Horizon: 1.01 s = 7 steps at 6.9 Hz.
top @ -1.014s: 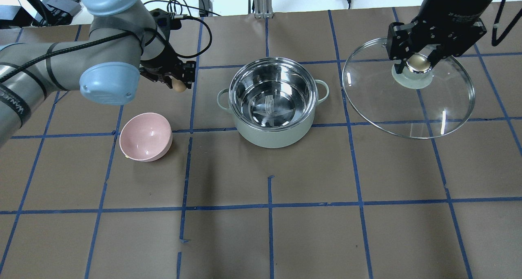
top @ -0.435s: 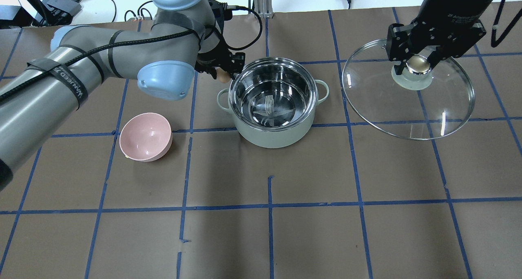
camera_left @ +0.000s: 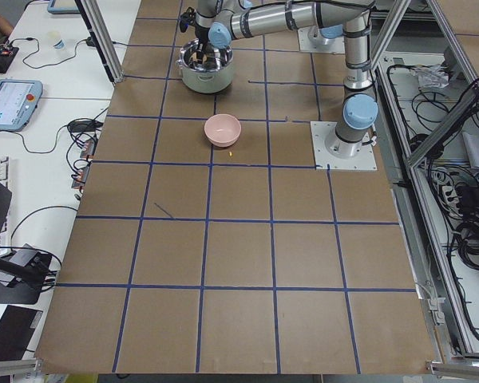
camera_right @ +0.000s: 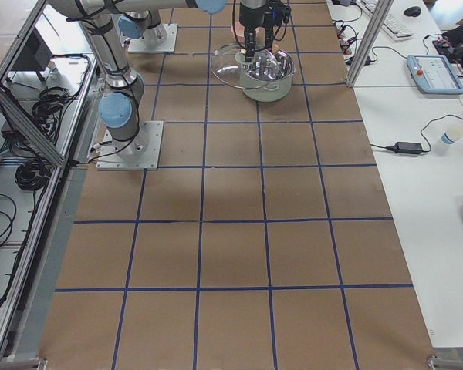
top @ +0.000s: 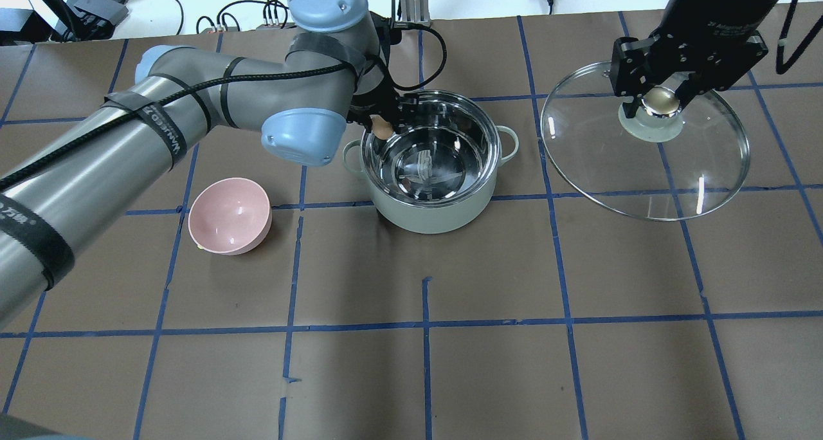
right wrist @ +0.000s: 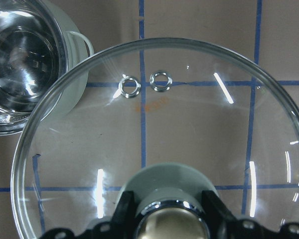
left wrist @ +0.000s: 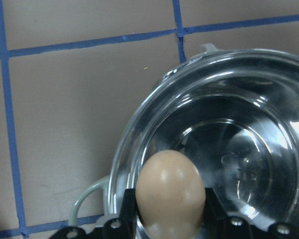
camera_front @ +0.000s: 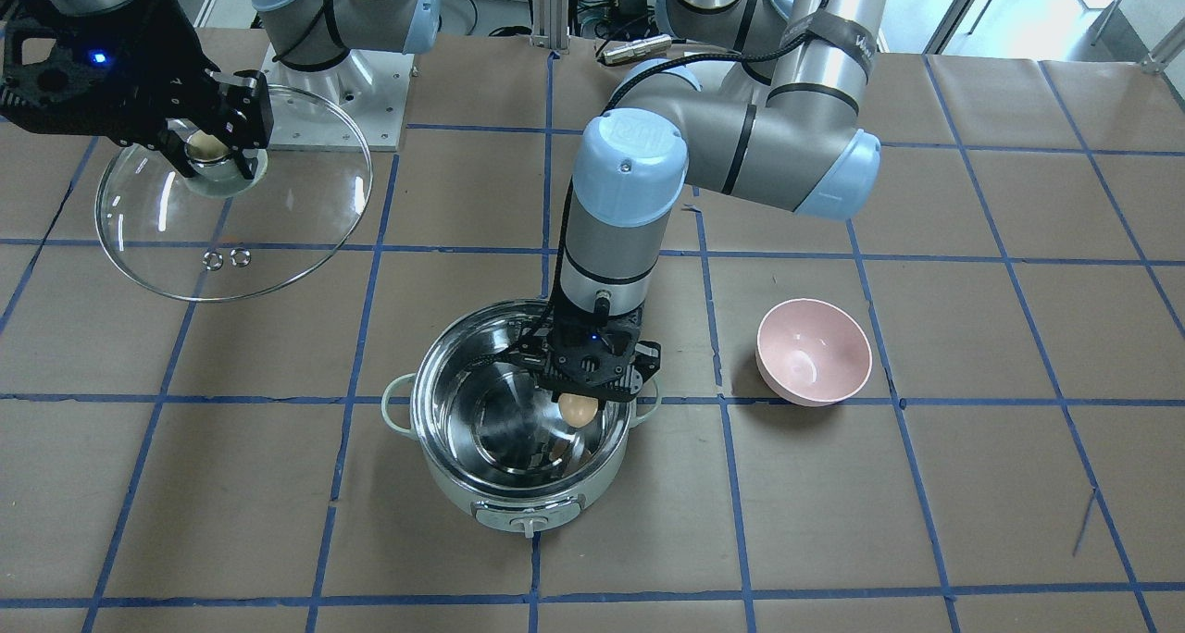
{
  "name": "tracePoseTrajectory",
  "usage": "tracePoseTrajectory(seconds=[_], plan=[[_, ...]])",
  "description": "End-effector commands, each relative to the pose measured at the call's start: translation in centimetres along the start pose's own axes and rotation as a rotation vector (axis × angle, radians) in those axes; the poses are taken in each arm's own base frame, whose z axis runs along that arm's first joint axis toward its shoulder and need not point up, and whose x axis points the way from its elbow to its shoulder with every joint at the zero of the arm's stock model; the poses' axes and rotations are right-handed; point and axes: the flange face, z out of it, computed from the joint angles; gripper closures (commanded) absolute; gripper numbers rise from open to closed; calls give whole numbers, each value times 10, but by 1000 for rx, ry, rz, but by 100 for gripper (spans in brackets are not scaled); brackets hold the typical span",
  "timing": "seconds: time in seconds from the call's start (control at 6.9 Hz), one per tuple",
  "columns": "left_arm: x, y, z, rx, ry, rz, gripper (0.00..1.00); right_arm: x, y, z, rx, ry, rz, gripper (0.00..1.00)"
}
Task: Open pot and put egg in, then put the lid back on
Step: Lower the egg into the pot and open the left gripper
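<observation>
The mint-green pot (top: pixel 429 205) stands open mid-table, its steel inside bare; it also shows in the front view (camera_front: pixel 518 503) and the left wrist view (left wrist: pixel 229 114). My left gripper (top: pixel 383 128) is shut on the tan egg (camera_front: pixel 579 409) and holds it above the pot's rim on the robot's left side, over the opening; the egg shows at the bottom of the left wrist view (left wrist: pixel 170 191). My right gripper (top: pixel 662 99) is shut on the cream knob of the glass lid (top: pixel 701 170) and holds it in the air to the right of the pot, also seen in the front view (camera_front: pixel 278 207) and right wrist view (right wrist: pixel 189 134).
A pink bowl (top: pixel 229 215) sits on the table left of the pot, also in the front view (camera_front: pixel 815 353). Brown table covering with blue tape grid (top: pixel 424 337). Cables and a metal post lie along the far edge.
My left arm has swung right with the egg, from beside the pink bowl's far side to over the pot's rim. The right gripper and lid have stayed put.
</observation>
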Motion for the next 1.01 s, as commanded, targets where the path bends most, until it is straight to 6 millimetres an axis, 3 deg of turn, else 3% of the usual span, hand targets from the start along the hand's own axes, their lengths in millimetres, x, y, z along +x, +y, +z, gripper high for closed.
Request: tracePoseTrajectory(seconds=[0.0,0.14,0.58,0.87], plan=[[12,8,27,-31,-8,22,75,0,0,0,1,-1,-4,96],[12,9,38,-48,-11,22,74,0,0,0,1,-1,-4,96],[12,9,37,-48,-12,25,39,0,-1,0,1,-1,-4,96],[6,-2,6,10,-7,24,14,0,0,-1,2,-1,-2,96]])
